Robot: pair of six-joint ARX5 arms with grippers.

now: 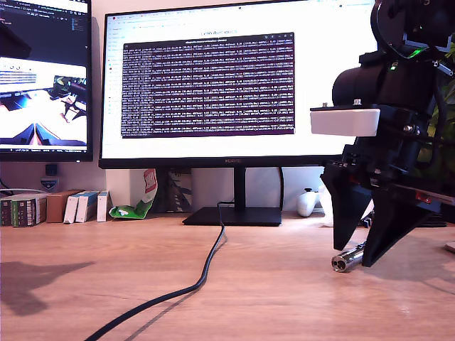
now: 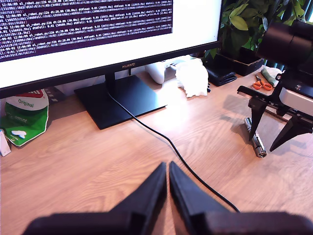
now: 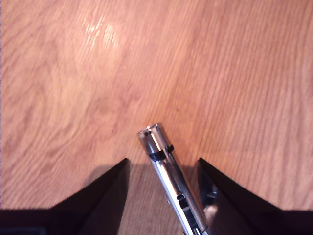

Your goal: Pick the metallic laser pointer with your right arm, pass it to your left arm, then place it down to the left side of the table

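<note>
The table (image 1: 106, 284) is light-brown wood grain, lit brightly enough to show a glare patch in the second wrist view. A large monitor (image 1: 213, 78) full of terminal text stands at its back on a flat black base (image 1: 233, 216). From that base a black cable (image 1: 206, 273) runs forward across the wood.

Beside the monitor, toward the exterior view's left, are a second screen (image 1: 44, 74), a row of small boxes (image 1: 53, 207) and a green-and-white pouch (image 1: 138, 202). On the monitor's other side the first wrist view shows a white crumpled cloth (image 2: 193, 77), a leafy plant (image 2: 244, 19) and orange scissors (image 2: 262, 84).

The pointer (image 1: 348, 259) lies flat on the wood, toward the exterior view's right of the base. My second gripper (image 3: 161, 169) stands spread over it, a finger on either side, neither clearly touching. My first gripper (image 2: 167, 171) hovers above the cable with its tips pressed together, empty.
</note>
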